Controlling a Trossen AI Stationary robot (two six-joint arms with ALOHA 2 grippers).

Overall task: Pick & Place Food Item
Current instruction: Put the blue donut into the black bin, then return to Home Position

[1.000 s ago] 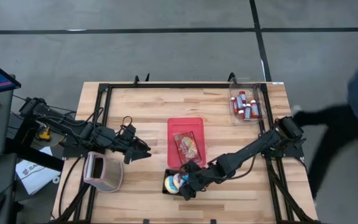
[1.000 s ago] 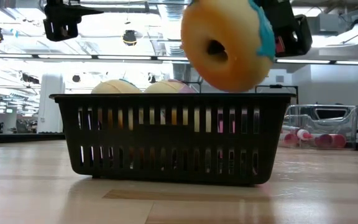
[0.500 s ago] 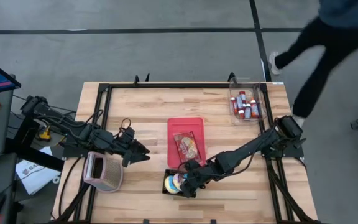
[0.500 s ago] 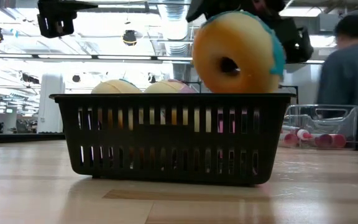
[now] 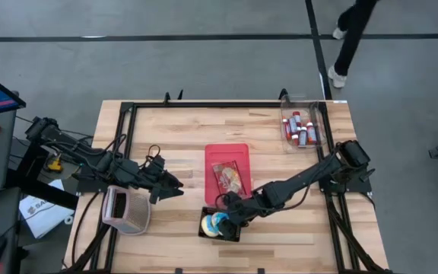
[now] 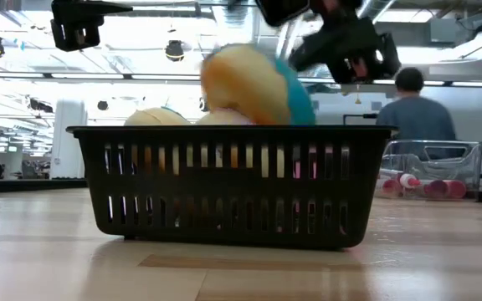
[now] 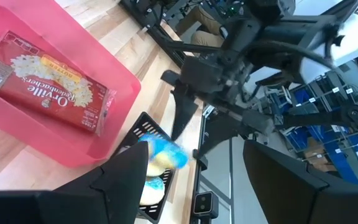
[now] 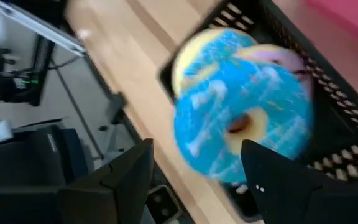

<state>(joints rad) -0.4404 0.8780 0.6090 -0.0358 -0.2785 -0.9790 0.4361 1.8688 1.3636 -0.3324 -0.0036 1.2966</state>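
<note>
Hanging above the black basket (image 5: 211, 226), the right gripper (image 5: 229, 214) has its fingers spread with nothing between them. One blue-iced doughnut (image 8: 241, 121) is free of those fingers and lies tilted on top of the others in the basket, its iced face toward the right wrist camera; in the low view it pokes up over the rim (image 6: 253, 84), blurred. Counting it, three doughnuts show in the basket: the blue one, one yellow with blue streaks (image 8: 207, 53) and one with pink icing (image 8: 278, 56) partly hidden behind it.

One red tray (image 5: 227, 173) sits just beyond the basket, near the middle of the table (image 5: 181, 129), holding one popcorn bag (image 7: 45, 78). One clear bin (image 5: 300, 127) stands at the table's far right corner with red-capped bottles in it; they overlap too much to count. One mesh-sided container (image 5: 126, 210) lies at the left edge.

The left gripper (image 5: 175, 187) waits in the air left of the tray, just beside the mesh container, fingers apart and holding nothing.

One person (image 6: 415, 113) stands beyond the table in the low view, and legs (image 5: 348, 34) show on the floor from above.
</note>
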